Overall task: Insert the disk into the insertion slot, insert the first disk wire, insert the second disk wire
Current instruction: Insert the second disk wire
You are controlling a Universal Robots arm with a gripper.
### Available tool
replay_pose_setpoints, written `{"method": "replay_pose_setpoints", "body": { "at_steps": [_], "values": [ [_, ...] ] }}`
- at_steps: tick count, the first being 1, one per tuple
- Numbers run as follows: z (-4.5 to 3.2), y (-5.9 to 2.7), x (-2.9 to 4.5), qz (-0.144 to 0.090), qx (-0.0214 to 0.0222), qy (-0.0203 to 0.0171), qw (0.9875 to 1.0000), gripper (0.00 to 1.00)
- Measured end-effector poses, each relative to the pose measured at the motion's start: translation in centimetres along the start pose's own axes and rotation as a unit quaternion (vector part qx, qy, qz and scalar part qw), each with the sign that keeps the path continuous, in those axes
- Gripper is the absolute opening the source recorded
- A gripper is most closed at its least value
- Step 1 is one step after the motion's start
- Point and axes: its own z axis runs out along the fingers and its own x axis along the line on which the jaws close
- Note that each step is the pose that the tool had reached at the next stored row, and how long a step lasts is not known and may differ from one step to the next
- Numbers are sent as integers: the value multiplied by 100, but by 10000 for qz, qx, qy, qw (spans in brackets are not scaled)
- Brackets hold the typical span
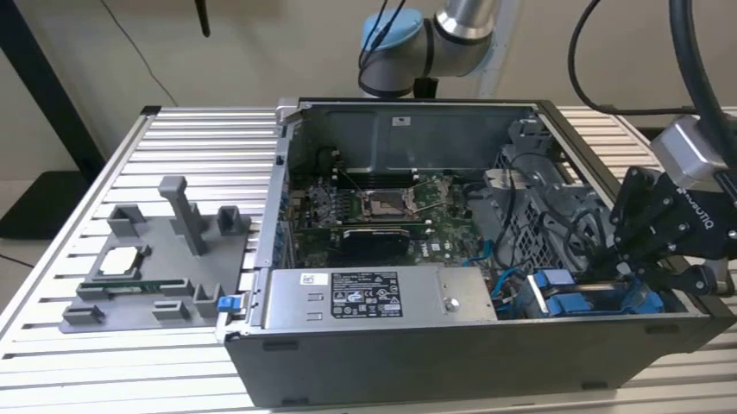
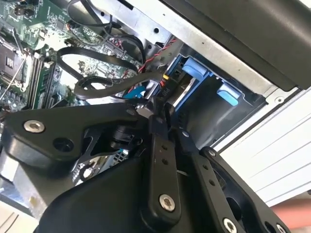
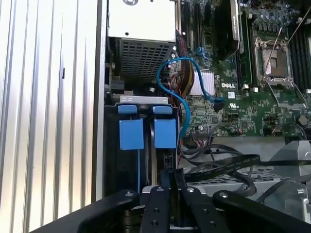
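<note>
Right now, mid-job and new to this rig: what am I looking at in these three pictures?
One robot arm works over an open PC case on a ribbed metal table. The exterior view looks on from outside. Both wrist views ride on the arm, looking past its black gripper into the case. The gripper, at the exterior view's right, is down at the insertion slot with its blue clips, fingers closed around a dark wire. A grey fixture sits on the table beside the case.
</note>
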Motion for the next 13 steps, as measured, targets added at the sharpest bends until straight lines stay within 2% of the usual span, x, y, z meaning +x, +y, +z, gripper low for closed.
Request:
{"method": "replay_pose_setpoints", "body": {
  "at_steps": [1, 2, 5, 8, 13],
  "values": [
    [5, -1, 0, 1, 1, 1, 10000, 0],
    [10, -1, 1, 1, 0, -5, 10000, 100],
    [-24, 11, -4, 6, 0, -35, 10000, 100],
    [-101, 40, -19, 17, 2, -33, 10000, 100],
    [-295, 84, -56, 19, 3, -33, 10000, 100]
  ]
}}
